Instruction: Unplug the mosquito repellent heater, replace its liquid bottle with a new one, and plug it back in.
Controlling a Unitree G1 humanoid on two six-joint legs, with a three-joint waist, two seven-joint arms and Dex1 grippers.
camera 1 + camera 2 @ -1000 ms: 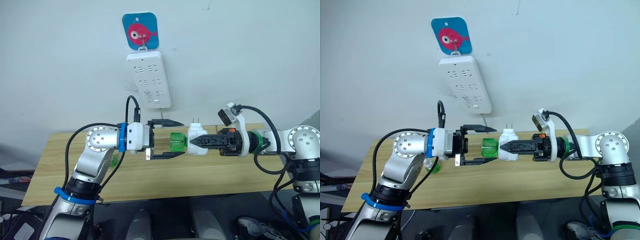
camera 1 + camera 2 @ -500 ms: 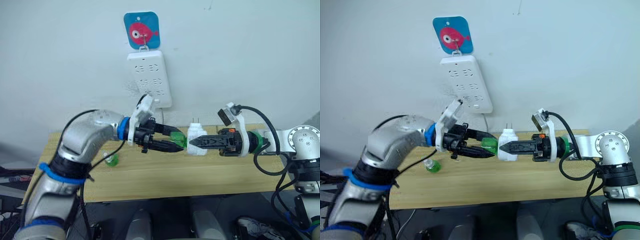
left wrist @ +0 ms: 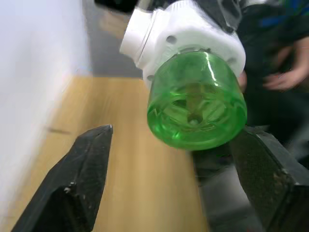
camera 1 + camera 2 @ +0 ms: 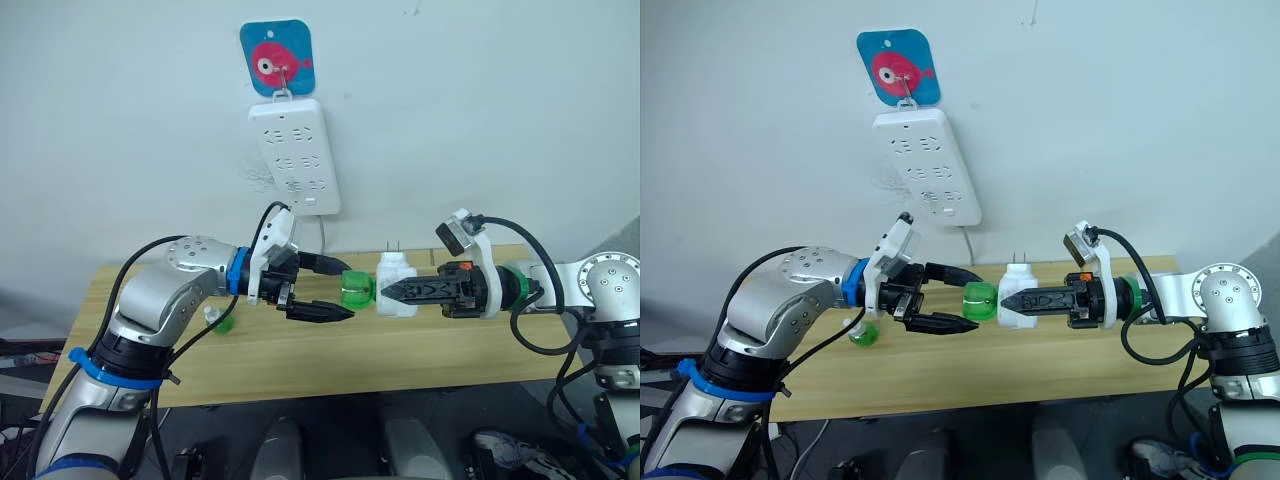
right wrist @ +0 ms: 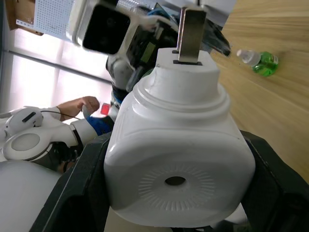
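Heater and bottle sit in mid-air above the wooden table (image 4: pixel 300 350), roughly over the middle of its length and nearer its back edge than its front; we hold the mosquito repellent heater (image 4: pixel 396 285) in our right gripper (image 4: pixel 392 294), whose two black fingers are clamped on either side of the white body, prongs pointing up; the right wrist view shows those fingers pressed against both flanks of the heater with the round vent hole facing the camera. A green liquid bottle (image 4: pixel 355 288) is attached to the heater's end and points toward our left arm; our left gripper (image 4: pixel 345 290) has its fingers spread wide, one above and one below the bottle's free end; in the left wrist view the bottle's base lies between the two fingertips (image 3: pixel 79 179), and we cannot tell whether either one touches it. A second small green bottle (image 4: pixel 220 319) lies on the table near its left end, about midway between the back and front edges. On the wall behind hangs a white power strip (image 4: pixel 293 155), hooked under a blue fish plaque (image 4: pixel 276 59), well above the table.
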